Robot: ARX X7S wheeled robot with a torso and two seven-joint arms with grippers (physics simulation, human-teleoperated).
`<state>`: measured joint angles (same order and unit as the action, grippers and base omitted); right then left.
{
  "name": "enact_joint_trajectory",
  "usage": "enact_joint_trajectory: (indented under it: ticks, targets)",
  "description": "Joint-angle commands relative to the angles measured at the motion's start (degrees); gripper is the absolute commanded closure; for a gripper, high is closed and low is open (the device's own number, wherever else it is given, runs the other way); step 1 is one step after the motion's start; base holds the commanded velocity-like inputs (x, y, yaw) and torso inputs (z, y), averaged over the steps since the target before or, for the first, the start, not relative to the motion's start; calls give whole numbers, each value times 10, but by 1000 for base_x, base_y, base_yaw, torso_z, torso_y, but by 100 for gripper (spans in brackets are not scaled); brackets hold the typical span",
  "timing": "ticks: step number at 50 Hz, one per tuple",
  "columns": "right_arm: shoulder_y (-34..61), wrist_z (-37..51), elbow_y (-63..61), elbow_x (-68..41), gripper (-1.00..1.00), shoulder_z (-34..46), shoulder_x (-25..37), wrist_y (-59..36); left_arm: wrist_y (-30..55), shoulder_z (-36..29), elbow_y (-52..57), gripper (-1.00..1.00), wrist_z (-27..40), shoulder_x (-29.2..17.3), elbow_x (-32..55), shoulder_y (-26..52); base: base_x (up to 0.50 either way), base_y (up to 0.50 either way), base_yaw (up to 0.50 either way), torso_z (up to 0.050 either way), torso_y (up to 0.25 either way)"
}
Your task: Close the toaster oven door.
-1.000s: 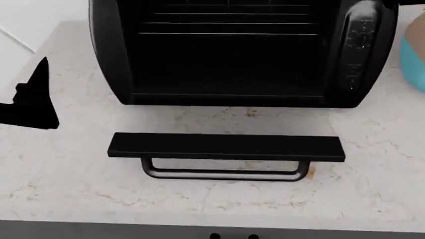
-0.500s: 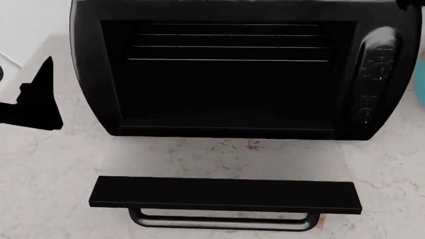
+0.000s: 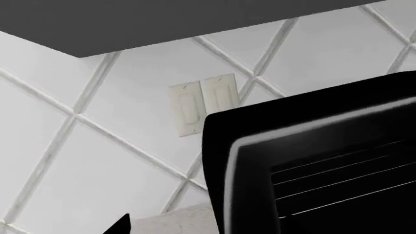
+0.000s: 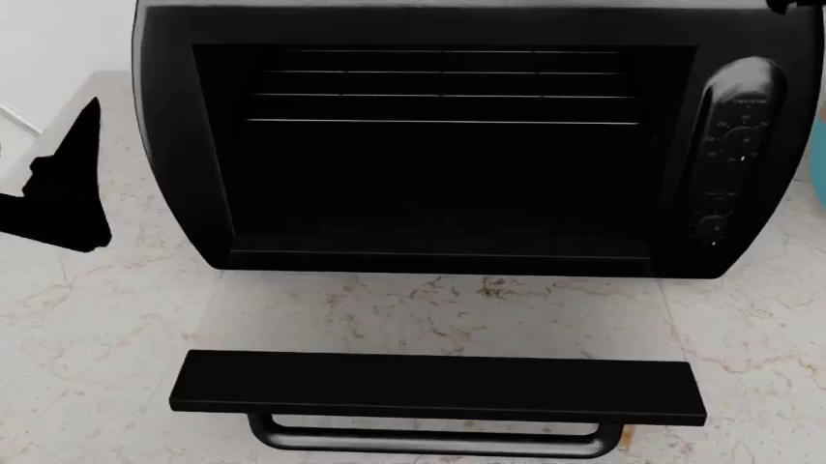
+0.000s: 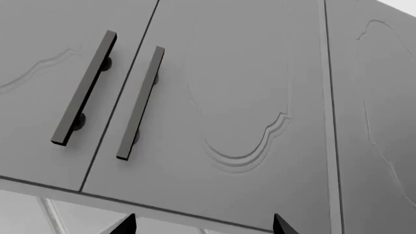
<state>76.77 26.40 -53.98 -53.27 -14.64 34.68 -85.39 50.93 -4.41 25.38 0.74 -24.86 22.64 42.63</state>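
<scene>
The toaster oven [image 4: 168, 145] is a glossy black box filling the upper head view, its cavity with wire racks exposed and dials [image 4: 729, 145] down its right side. The toaster oven door [image 4: 439, 387] lies folded down flat over the counter, and its long bar handle [image 4: 432, 443] points toward me. My left gripper [image 4: 65, 188] hovers left of the oven, well away from door and handle. In the left wrist view the toaster oven [image 3: 312, 165] fills one side; my left gripper [image 3: 198, 226] shows one fingertip [image 3: 120, 225] set wide and holds nothing. My right gripper [image 5: 202, 225] is open, empty and faces upper cabinets.
The oven stands on a speckled stone counter [image 4: 116, 319]. A blue pot [image 4: 819, 164] peeks in at the right edge. Behind are a white tiled wall with a light switch [image 3: 201, 105] and grey cabinet doors with bar handles [image 5: 140, 102] overhead.
Over the last second the head view moved closer, so oven and door look larger and lower. The door has stayed flat open. The left gripper shifted only slightly.
</scene>
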Motion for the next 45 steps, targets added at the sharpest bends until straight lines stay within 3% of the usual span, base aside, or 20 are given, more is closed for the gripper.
enact_joint_trajectory:
  ticks: [1,25,45]
  targets:
    - [3,14,7,-14,-100,7,7,10,-131,-56,-10,-100,-77,-86,-63,-20,0,0,0,0,0]
    - [8,38,14,-50,-100,5,22,19,-398,-147,-85,-100,-193,-238,-203,-66,0,0,0,0,0]
    - [7,62,20,-75,-100,9,31,33,-496,-196,-116,-100,-279,-321,-256,-67,0,0,0,0,0]
